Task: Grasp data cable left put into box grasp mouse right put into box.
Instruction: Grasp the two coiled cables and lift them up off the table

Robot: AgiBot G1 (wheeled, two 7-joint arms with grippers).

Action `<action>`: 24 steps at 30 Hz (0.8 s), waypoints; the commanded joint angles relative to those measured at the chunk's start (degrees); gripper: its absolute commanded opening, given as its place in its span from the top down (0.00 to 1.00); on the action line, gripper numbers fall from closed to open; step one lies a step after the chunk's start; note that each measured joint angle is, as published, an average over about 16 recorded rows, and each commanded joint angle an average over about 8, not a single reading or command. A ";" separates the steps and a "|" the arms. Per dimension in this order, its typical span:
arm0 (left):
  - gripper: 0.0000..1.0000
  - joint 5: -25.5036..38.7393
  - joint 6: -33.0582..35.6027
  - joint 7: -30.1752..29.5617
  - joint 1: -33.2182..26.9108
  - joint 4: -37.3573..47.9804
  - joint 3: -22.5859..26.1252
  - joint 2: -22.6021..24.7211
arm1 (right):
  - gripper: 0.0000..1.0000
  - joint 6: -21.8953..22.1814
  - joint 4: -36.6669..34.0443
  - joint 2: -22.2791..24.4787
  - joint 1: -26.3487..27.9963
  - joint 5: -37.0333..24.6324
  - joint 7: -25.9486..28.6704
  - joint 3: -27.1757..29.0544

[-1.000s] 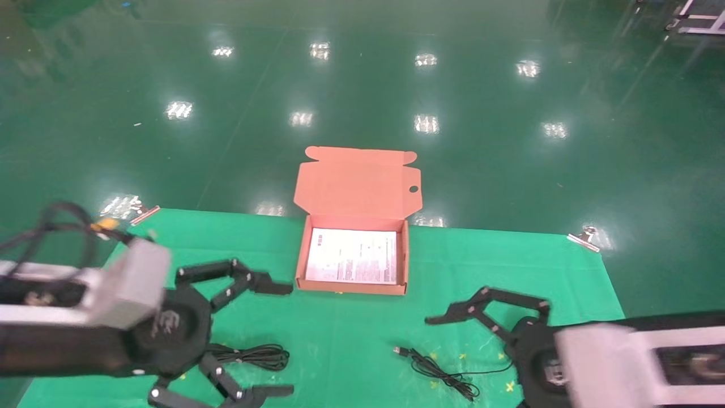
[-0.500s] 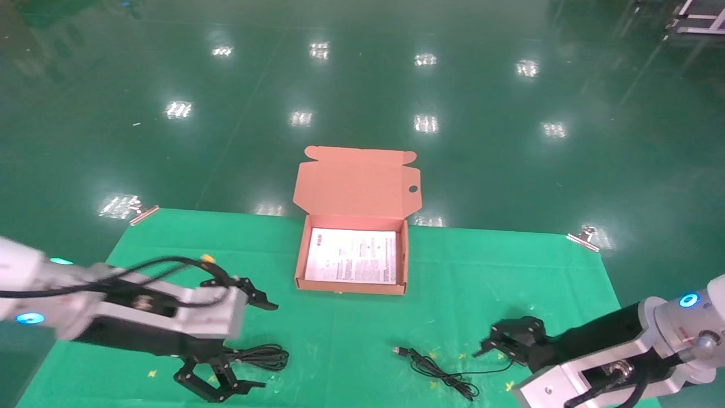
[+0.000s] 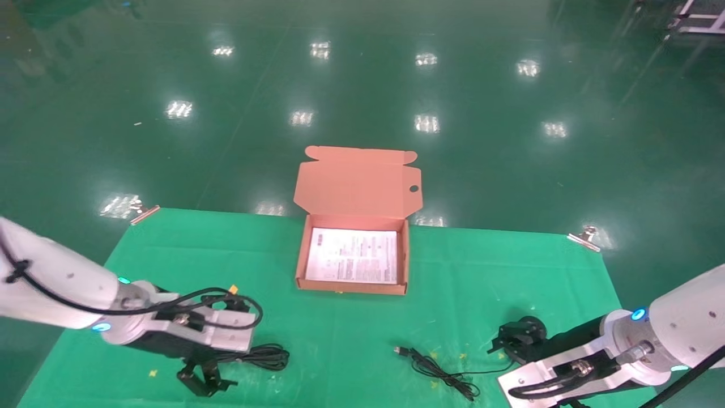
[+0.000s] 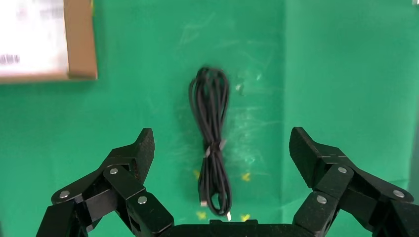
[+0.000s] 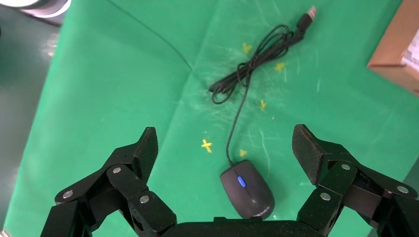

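The left gripper (image 4: 221,148) is held with its fingers spread wide above the coiled data cable (image 4: 214,143), which lies on the green mat (image 3: 340,334) between them, untouched. The right gripper (image 5: 225,148) is likewise spread open over the mouse (image 5: 247,190), which rests on the mat between its fingers with its cord (image 5: 257,59) trailing toward the box (image 3: 299,266). The box is positioned open at the mat's far edge, between both arms, and only a white printed sheet (image 3: 352,255) is seen inside.
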 commanded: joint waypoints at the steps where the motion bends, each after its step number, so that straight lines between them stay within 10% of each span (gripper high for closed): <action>1: 0.00 0.93 -1.18 -0.58 0.32 2.33 0.20 0.77 | 0.00 1.64 -0.06 -0.42 -0.97 -1.31 1.32 -0.27; 24: 0.00 -0.18 -11.91 10.54 -3.23 39.44 -1.27 10.36 | 0.00 15.49 -13.32 -8.74 -8.35 -6.61 10.46 -0.62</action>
